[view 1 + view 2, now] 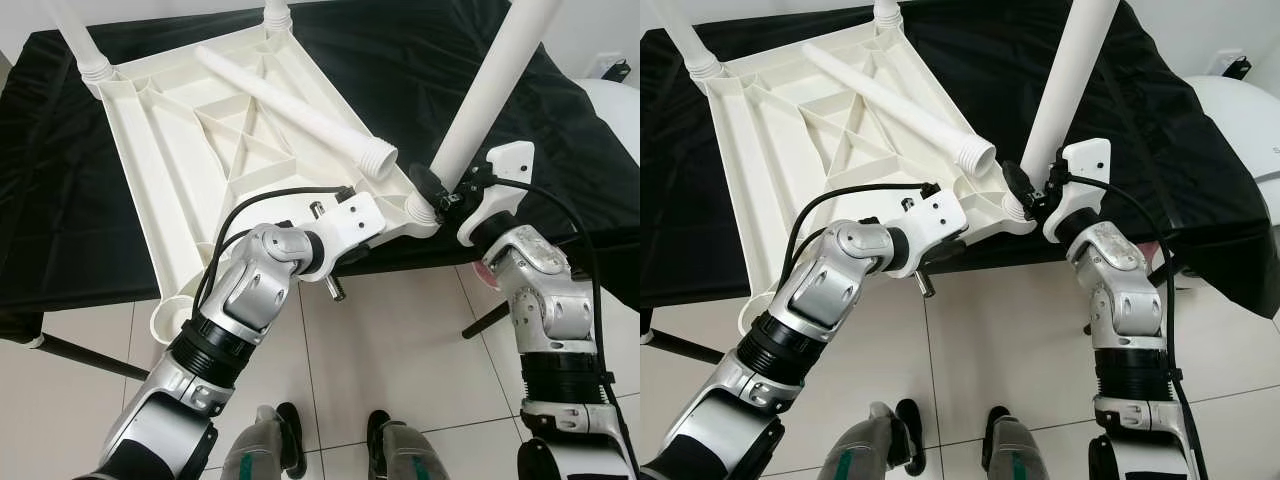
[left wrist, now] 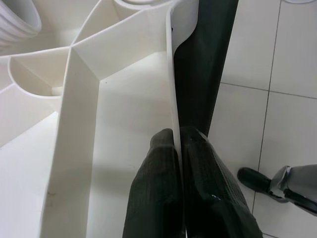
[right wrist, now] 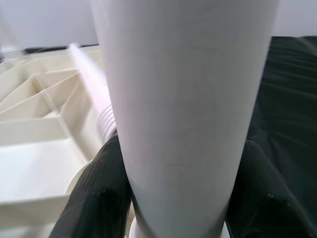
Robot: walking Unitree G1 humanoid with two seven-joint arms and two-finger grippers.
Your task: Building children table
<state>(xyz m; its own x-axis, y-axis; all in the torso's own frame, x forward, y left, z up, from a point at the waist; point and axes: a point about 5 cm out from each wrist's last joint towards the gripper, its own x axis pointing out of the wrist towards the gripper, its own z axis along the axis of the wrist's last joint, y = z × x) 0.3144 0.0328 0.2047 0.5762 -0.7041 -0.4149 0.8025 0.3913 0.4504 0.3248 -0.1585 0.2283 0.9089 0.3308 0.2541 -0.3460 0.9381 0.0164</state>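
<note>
A white plastic tabletop (image 1: 190,140) lies upside down on a black cloth (image 1: 60,200) over a stand, its ribbed underside facing up. Legs stand in three of its corner sockets: two at the far side (image 1: 75,35) and one at the near right corner (image 1: 490,90), tilted slightly away to the right. A fourth leg (image 1: 290,105) lies loose across the ribs, its threaded end pointing toward the near right corner. The near left socket (image 1: 172,318) hangs over the cloth's edge.

The right gripper (image 1: 440,190) holds the near right leg just above its socket; in the right wrist view the fingers (image 3: 96,198) are spread around the tube, pressing on both sides. The left gripper (image 2: 177,148) pinches the tabletop's near rim, its fingers (image 2: 153,198) nearly together with the thin wall between them, one inside and one outside against the cloth.

Below is a tiled floor (image 1: 400,350), with the robot's feet (image 1: 290,435) by the stand.
</note>
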